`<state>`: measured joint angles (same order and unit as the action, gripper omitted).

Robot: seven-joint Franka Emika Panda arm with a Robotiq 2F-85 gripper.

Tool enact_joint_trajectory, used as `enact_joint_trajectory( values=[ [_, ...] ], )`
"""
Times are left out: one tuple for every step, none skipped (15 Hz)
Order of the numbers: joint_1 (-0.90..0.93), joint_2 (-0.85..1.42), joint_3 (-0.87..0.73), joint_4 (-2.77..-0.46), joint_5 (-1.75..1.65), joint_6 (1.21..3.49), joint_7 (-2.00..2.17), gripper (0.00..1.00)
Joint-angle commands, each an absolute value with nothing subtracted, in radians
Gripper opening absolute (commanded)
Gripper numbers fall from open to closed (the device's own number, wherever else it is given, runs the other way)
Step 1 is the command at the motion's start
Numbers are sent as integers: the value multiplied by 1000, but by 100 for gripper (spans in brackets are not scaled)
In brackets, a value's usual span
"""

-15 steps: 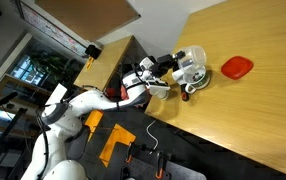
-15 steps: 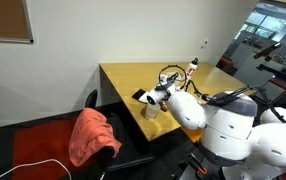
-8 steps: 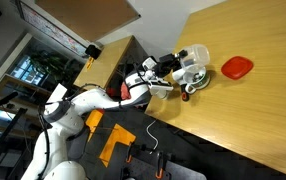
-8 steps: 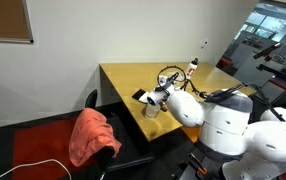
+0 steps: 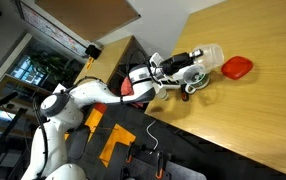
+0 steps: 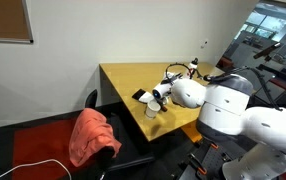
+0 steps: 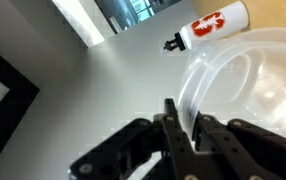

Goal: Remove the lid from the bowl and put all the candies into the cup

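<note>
Wooden table (image 5: 253,110), seen in both exterior views. White arm (image 5: 83,100) reaching from left; gripper (image 5: 191,63) clamped on rim of tilted translucent round vessel (image 5: 209,56). Red lid (image 5: 236,67) just right of it, flat on table, unobstructed. White bottle (image 7: 213,21) farther off, past vessel in wrist view.

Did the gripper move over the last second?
Yes. In an exterior view the gripper, shut on the clear container, has shifted toward the red lid, which stayed put.

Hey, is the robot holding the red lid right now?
No, the red lid lies on the table, while the gripper pinches the rim of the clear container.
</note>
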<state>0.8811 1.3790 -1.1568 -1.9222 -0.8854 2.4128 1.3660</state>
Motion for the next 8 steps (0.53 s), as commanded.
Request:
enact_joint_trajectory(
  values=[
    [809, 1235, -1142, -1951, -921, 2501, 1415, 4],
    [793, 1212, -1143, -1957, -917, 2523, 1421, 4],
    [776, 1188, -1143, -1962, -913, 2542, 1429, 4],
    [761, 1163, -1145, -1970, -910, 2562, 1435, 4],
    [749, 1138, -1145, -1978, -907, 2578, 1444, 4],
    [738, 1111, -1145, -1986, -902, 2589, 1451, 4],
    [729, 1086, -1145, -1993, -900, 2602, 1461, 4],
    [723, 1058, -1147, -2002, -897, 2611, 1473, 4]
  ],
)
